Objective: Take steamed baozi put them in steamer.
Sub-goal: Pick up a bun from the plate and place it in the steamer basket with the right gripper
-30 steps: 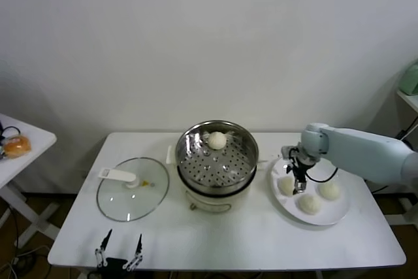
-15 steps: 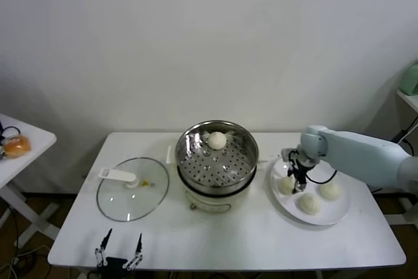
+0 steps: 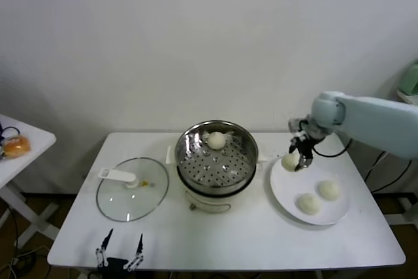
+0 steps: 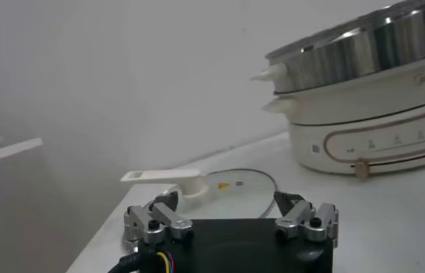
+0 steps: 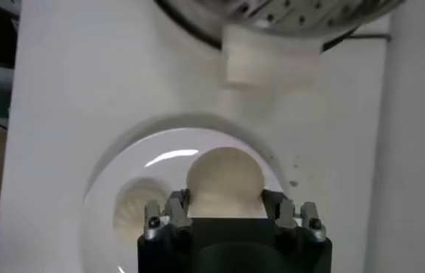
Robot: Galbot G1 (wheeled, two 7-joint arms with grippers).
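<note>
My right gripper (image 3: 297,159) is shut on a cream-white baozi (image 3: 290,161) and holds it above the left rim of the white plate (image 3: 287,191). In the right wrist view the baozi (image 5: 225,182) sits between the fingers (image 5: 176,204) over the plate (image 5: 116,193). Two more baozi (image 3: 309,203) (image 3: 329,189) lie on the plate. One baozi (image 3: 217,140) lies at the back of the steel steamer basket (image 3: 216,159). My left gripper (image 3: 119,251) is open and idle at the table's front left edge.
The glass lid (image 3: 132,189) with a white handle lies left of the steamer. A side table (image 3: 19,151) at far left holds an orange-brown bun (image 3: 16,145). The steamer's pot base (image 4: 375,126) shows in the left wrist view.
My right gripper closed on the leftmost baozi on the plate and lifted it up and slightly back. The left arm has not moved.
</note>
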